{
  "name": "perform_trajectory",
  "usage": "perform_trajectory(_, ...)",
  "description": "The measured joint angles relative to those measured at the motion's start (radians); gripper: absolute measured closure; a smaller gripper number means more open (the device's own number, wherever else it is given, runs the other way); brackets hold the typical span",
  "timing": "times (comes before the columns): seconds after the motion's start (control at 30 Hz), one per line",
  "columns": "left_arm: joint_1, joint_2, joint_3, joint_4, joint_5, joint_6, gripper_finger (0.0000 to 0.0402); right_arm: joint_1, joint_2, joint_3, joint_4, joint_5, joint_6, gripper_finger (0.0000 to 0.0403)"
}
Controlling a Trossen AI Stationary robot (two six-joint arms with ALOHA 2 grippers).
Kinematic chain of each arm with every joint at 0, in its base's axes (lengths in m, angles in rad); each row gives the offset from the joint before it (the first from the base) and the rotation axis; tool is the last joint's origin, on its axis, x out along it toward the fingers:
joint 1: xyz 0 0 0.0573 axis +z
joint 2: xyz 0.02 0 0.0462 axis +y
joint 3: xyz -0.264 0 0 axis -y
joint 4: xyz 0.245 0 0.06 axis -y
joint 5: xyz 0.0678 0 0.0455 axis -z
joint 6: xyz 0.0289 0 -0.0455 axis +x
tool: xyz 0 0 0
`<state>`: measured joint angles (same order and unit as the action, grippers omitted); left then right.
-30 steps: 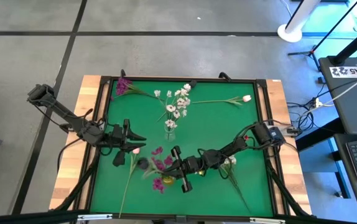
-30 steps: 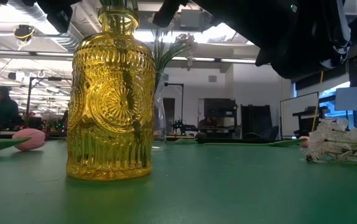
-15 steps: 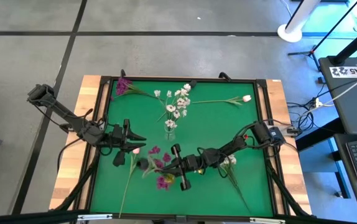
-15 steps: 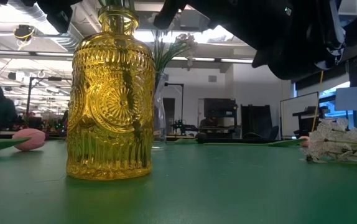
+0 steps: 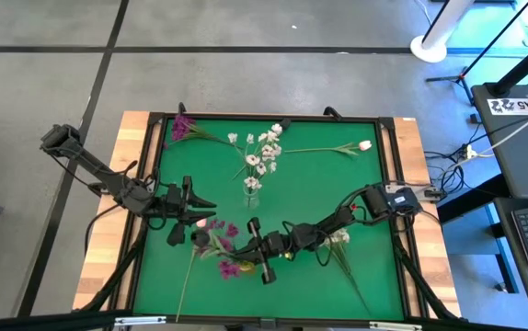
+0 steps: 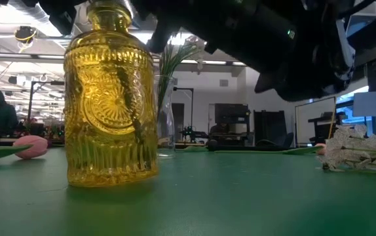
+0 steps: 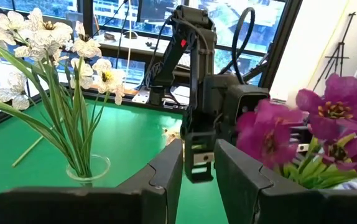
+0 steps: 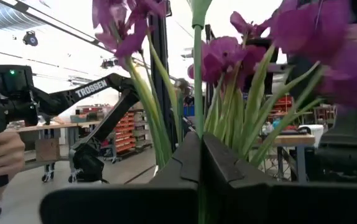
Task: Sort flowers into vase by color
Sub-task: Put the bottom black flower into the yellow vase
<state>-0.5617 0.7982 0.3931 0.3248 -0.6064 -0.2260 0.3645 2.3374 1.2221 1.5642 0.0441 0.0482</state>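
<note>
Now right pincer (image 8: 198, 155) (fingers together) clamps magenta stems (image 8: 194, 87); left pincer (image 7: 197, 171) gapes, empty.

A glass vase (image 5: 252, 195) stands at the table's (image 5: 374, 267) middle; the embossed vase (image 6: 111, 98) nearer the front, left of centre — loose stems lie along the far edge (image 5: 336, 148), one (image 5: 345, 253) at front right, another (image 5: 189, 267) front left

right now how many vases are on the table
2: a clear glass vase holding white flowers mid-table, and a yellow glass vase nearer the front, under the purple flowers. None seem hidden.
</note>
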Motion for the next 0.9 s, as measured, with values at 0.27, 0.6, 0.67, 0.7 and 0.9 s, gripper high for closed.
perform_trajectory(0.27,0.000,0.000,0.000,-0.002,0.000,0.000,0.0312,-0.006,0.001,-0.058,-0.001,0.000,0.028,0.0393)
perform_trajectory(0.6,0.000,0.000,0.000,-0.001,0.000,0.000,0.0312,-0.005,-0.012,-0.143,0.010,-0.039,0.060,0.0385)
perform_trajectory(0.67,0.000,0.000,0.000,-0.001,0.000,-0.001,0.0312,-0.005,-0.016,-0.156,0.007,-0.041,0.060,0.0382)
perform_trajectory(0.7,0.000,0.000,0.000,-0.001,0.000,-0.001,0.0312,-0.005,-0.022,-0.165,0.003,-0.041,0.061,0.0379)
perform_trajectory(0.9,0.000,0.000,0.000,-0.001,0.000,-0.001,0.0312,-0.005,-0.086,-0.258,0.000,-0.022,0.061,0.0350)
